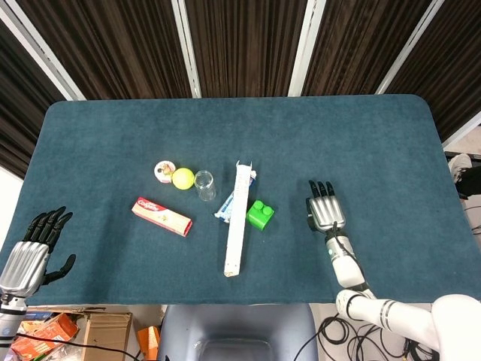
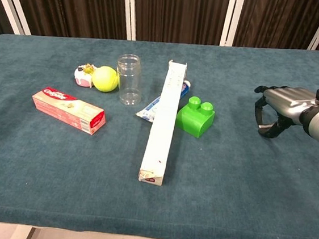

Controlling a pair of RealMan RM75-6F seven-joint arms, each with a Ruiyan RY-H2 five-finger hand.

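My right hand rests on the table right of the green block, fingers apart and curved down, holding nothing. My left hand hangs off the table's left front corner, fingers spread and empty; the chest view does not show it. A long white box lies in the middle, partly over a toothpaste tube. Left of these are a clear jar, a yellow ball, a small round container and a red box.
The teal table is backed by dark slatted panels. Cardboard boxes sit on the floor below the front left corner, and cables lie near the right arm's base.
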